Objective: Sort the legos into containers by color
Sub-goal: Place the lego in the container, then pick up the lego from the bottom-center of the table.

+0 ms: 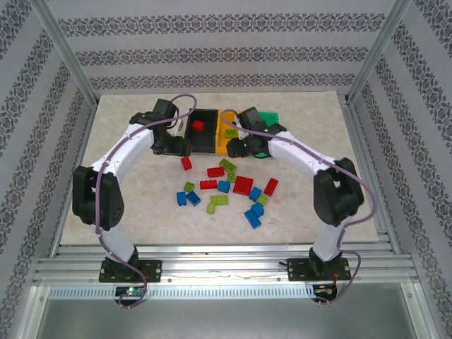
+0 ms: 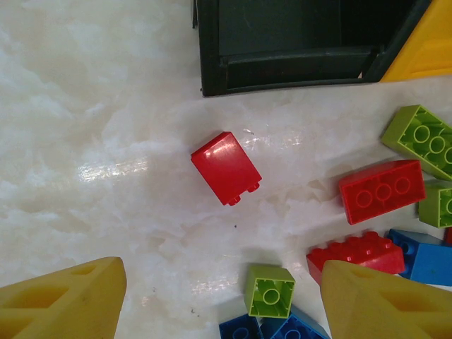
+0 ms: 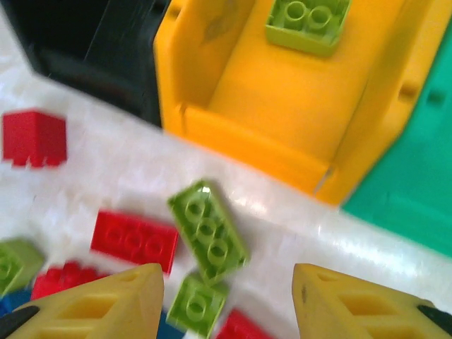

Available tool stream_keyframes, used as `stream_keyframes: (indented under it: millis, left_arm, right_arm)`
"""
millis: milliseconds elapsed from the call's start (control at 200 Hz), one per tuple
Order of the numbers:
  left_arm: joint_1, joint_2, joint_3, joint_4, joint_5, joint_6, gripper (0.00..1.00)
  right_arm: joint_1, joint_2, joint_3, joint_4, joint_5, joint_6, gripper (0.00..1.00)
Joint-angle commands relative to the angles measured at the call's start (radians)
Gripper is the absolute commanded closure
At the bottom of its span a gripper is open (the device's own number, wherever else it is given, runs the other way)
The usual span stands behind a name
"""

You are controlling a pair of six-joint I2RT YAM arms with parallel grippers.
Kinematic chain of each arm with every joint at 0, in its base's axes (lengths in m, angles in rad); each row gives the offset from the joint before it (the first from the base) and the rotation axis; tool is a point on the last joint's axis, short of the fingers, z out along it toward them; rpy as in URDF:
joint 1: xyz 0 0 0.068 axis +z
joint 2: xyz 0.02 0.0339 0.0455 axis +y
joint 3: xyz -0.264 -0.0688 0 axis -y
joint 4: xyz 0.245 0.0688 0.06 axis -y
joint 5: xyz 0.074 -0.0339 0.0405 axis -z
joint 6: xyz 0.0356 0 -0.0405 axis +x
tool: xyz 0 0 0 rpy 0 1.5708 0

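Three joined containers stand at the back: a black bin (image 1: 208, 141) with a red lego (image 1: 198, 126) in it, an orange bin (image 1: 224, 141) and a green bin (image 1: 269, 116). In the right wrist view a lime lego (image 3: 307, 25) lies in the orange bin (image 3: 268, 99). My right gripper (image 3: 226, 304) is open and holds nothing, hovering above a long lime lego (image 3: 208, 229) just in front of that bin. My left gripper (image 2: 222, 304) is open in front of the black bin (image 2: 296, 42). A red lego (image 2: 226, 168) lies ahead of it and a small lime lego (image 2: 269, 290) sits between its fingers' span on the table.
Red, blue and lime legos (image 1: 229, 189) lie scattered mid-table between the arms. The marble tabletop (image 1: 120, 134) is fenced by aluminium posts (image 1: 67, 56) and patterned walls. Both arms arch inward towards the bins.
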Motion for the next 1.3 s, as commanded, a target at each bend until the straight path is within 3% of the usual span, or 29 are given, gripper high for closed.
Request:
stream_keyframes:
  millis: [0, 265, 540, 735, 1159, 1294]
  left_arm:
    - [0.010, -0.027, -0.001, 0.010, 0.024, 0.011, 0.27]
    - [0.010, -0.016, -0.006, 0.021, 0.049, 0.004, 0.27]
    - [0.010, 0.007, 0.000, 0.017, 0.061, 0.003, 0.27]
    - [0.011, 0.007, 0.002, 0.022, 0.067, -0.001, 0.27]
    - [0.010, 0.007, 0.002, 0.020, 0.069, 0.004, 0.27]
    - [0.010, 0.000, -0.004, 0.024, 0.066, 0.006, 0.27]
  right_arm:
    - [0.022, -0.121, -0.142, -0.006, -0.015, 0.003, 0.48]
    - [0.118, -0.324, -0.440, -0.070, 0.016, 0.093, 0.48]
    - [0.264, -0.429, -0.580, -0.145, 0.052, 0.231, 0.47]
    - [0.343, -0.427, -0.631, -0.179, 0.122, 0.269, 0.46]
    - [0.362, -0.258, -0.597, -0.097, 0.116, 0.261, 0.47]
    - [0.363, -0.220, -0.596, -0.055, 0.073, 0.264, 0.60]
